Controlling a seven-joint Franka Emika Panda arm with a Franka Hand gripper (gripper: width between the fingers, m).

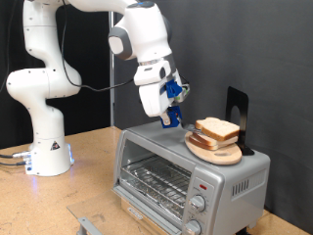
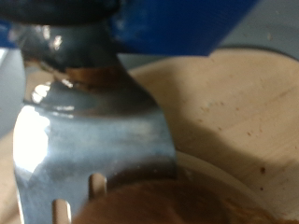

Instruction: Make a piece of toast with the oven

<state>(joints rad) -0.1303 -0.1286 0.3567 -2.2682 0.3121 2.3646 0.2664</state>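
Observation:
The silver toaster oven [image 1: 240,178] stands on the table at the exterior view's right, its wire rack [image 1: 156,179] showing at the front. On its roof lies a round wooden board [image 1: 217,154] with stacked slices of white bread [image 1: 217,128]; I cannot tell one piece of toast apart from the stack. My gripper [image 1: 171,116] hangs over the oven's roof just left of the board, shut on a slotted metal spatula [image 2: 93,140]. In the wrist view the spatula's blade reaches under the brown crust [image 2: 163,201] of the top slice.
Two round knobs [image 1: 199,205] and a red light [image 1: 201,184] sit on the oven's front right. A black upright object [image 1: 237,108] stands behind the board. The arm's white base [image 1: 46,149] is at the exterior view's left on the wooden table [image 1: 88,186].

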